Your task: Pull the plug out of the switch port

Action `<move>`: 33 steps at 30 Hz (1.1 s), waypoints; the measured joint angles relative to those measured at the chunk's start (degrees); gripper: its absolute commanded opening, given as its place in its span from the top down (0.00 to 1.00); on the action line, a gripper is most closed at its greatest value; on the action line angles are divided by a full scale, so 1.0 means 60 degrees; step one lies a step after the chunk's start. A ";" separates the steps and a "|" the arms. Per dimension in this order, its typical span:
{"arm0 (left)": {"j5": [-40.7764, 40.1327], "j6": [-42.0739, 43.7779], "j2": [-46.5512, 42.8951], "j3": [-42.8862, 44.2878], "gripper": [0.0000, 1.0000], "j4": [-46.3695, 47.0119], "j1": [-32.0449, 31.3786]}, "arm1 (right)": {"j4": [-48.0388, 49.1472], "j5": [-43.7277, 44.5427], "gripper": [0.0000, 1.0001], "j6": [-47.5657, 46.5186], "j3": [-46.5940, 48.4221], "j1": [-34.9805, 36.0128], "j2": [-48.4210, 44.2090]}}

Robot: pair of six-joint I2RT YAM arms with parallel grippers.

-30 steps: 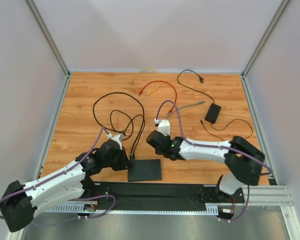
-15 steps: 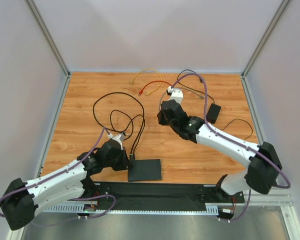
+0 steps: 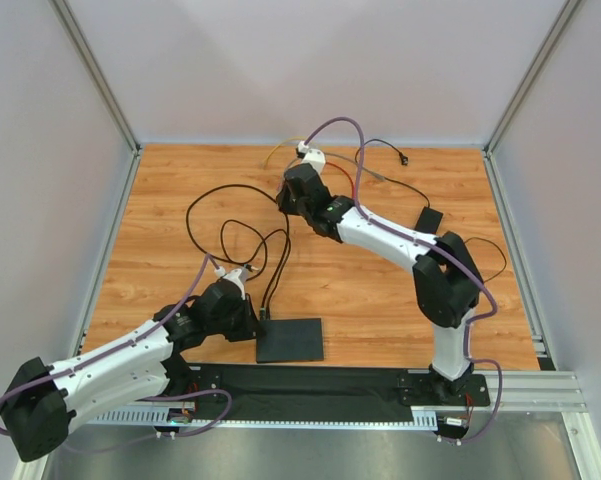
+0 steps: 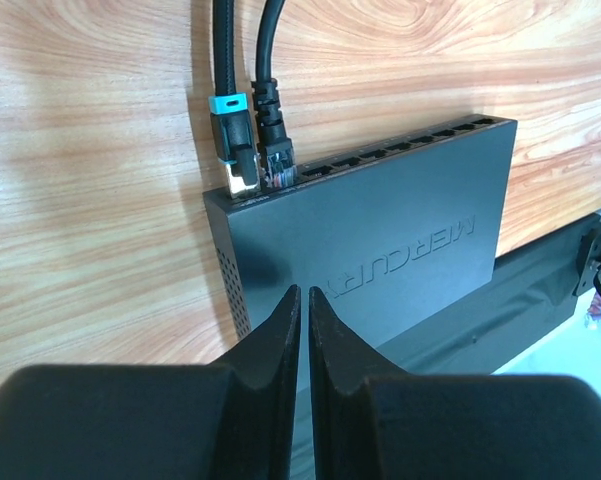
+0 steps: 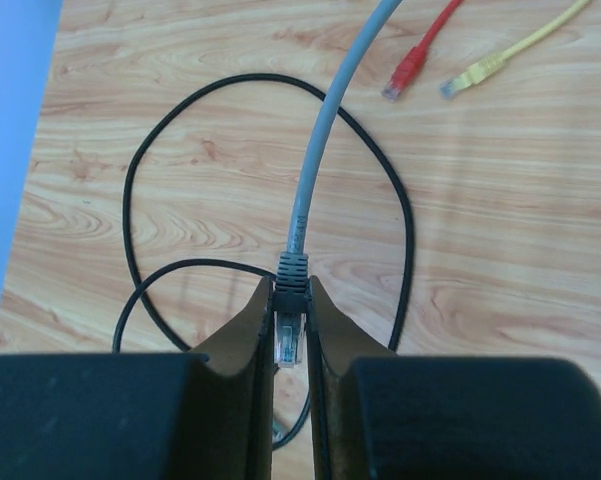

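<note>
The switch [image 3: 290, 340] is a flat black box near the table's front edge; in the left wrist view [image 4: 380, 240] two black cables are plugged into its left-end ports, one with a teal-banded metal plug [image 4: 230, 150] and one with a black plug [image 4: 275, 150]. My left gripper [image 4: 300, 295] is shut and empty over the switch's top, just in front of those plugs; in the top view [image 3: 258, 318] it is at the switch's left corner. My right gripper [image 5: 291, 330] is shut on a clear plug [image 5: 291, 335] of a grey cable [image 5: 330, 130], far from the switch at the back middle of the table [image 3: 285, 202].
A black cable loop [image 5: 140, 180] lies under the right gripper. A red plug [image 5: 410, 70] and a yellow plug [image 5: 475, 75] lie beyond it. A black power-adapter brick [image 3: 427, 224] with thin cord sits at the right. Black cable coils [image 3: 235, 215] run from the switch.
My right arm has swung from beside the switch to the back middle of the table, carrying the grey cable's plug with it. My left arm has stayed at the switch.
</note>
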 measured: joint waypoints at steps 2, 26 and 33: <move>-0.0007 0.0000 0.0036 0.0000 0.87 0.0000 0.0000 | 0.0277 -0.0295 0.93 -0.0015 0.0200 -0.0069 0.0579; -0.0106 -0.0084 0.0095 0.0004 0.87 -0.0244 -0.0004 | 0.0499 -0.1632 0.60 -0.1118 0.1643 -0.1024 0.3213; -0.0306 -0.0076 -0.0419 0.0004 0.87 -0.0612 -0.0004 | 0.0670 -0.1599 0.55 -0.1198 -0.1606 -0.0980 0.1184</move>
